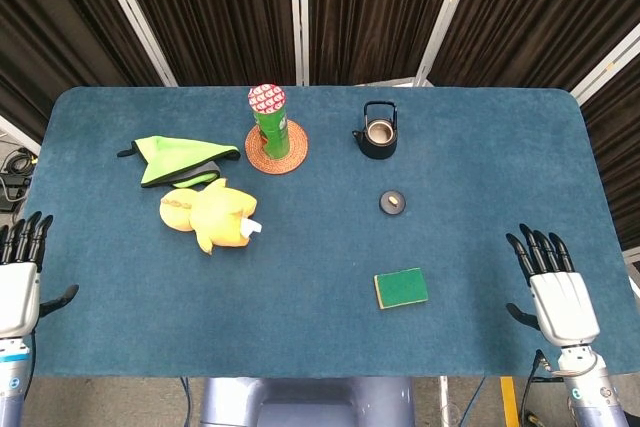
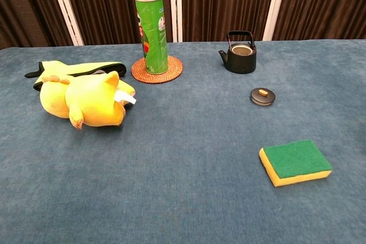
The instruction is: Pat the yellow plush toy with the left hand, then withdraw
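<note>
The yellow plush toy lies on its side on the blue table, left of centre, a white tag sticking out of it. My left hand hovers off the table's left front edge, far from the toy, fingers straight and apart, holding nothing. My right hand hangs at the right front edge, fingers also spread and empty. Neither hand shows in the chest view.
A green cloth lies just behind the toy. A green can stands on a woven coaster. A black teapot, its lid and a green-and-yellow sponge sit to the right.
</note>
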Controlling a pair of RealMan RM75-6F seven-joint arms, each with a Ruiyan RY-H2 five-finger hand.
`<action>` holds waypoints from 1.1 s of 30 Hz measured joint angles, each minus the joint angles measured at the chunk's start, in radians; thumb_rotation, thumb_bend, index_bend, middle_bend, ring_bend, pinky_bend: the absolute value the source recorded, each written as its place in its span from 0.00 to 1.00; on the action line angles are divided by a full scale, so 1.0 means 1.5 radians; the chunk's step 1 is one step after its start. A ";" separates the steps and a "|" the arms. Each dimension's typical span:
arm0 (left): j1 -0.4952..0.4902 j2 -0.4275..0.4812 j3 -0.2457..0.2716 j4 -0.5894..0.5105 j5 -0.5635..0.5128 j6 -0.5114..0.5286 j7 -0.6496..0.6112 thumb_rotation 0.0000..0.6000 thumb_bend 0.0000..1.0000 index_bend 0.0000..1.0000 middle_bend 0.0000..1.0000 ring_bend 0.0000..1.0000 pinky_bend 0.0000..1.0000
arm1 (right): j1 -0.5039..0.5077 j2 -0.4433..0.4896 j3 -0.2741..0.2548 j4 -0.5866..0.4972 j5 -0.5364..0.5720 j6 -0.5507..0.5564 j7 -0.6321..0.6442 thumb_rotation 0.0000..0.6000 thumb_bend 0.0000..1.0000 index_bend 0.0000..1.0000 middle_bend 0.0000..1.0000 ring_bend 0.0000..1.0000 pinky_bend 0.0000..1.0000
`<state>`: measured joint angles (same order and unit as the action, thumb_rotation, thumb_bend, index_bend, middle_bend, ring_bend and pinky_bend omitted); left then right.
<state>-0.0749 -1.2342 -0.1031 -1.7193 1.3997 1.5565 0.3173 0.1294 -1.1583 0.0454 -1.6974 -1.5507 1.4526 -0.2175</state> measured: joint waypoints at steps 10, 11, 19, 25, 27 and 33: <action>-0.008 -0.008 -0.001 0.010 -0.001 -0.010 -0.001 1.00 0.34 0.00 0.00 0.00 0.00 | -0.003 0.004 -0.002 -0.003 -0.004 0.004 0.003 1.00 0.12 0.00 0.00 0.00 0.00; -0.010 -0.008 -0.003 0.011 -0.001 -0.012 -0.003 1.00 0.47 0.00 0.00 0.00 0.00 | -0.002 0.004 -0.002 -0.003 -0.003 0.003 0.003 1.00 0.12 0.00 0.00 0.00 0.00; -0.046 -0.015 -0.022 0.043 -0.008 -0.057 -0.025 1.00 1.00 0.00 0.00 0.00 0.00 | -0.002 0.004 0.000 -0.003 0.004 0.000 0.006 1.00 0.12 0.00 0.00 0.00 0.00; -0.092 -0.038 -0.034 0.104 0.010 -0.095 -0.037 1.00 1.00 0.00 0.00 0.00 0.00 | -0.003 0.006 0.002 -0.004 0.007 0.001 0.009 1.00 0.12 0.00 0.00 0.00 0.00; -0.112 -0.052 -0.039 0.133 0.015 -0.113 -0.042 1.00 1.00 0.00 0.00 0.00 0.00 | -0.003 0.007 0.003 -0.004 0.007 0.002 0.011 1.00 0.12 0.00 0.00 0.00 0.00; -0.169 -0.097 -0.048 0.200 0.024 -0.170 -0.049 1.00 1.00 0.00 0.00 0.00 0.00 | -0.003 0.007 0.006 -0.003 0.010 0.003 0.019 1.00 0.12 0.00 0.00 0.00 0.00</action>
<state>-0.3289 -1.3791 -0.1747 -1.4198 1.4352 1.3013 0.2431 0.1247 -1.1471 0.0539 -1.7022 -1.5364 1.4578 -0.1893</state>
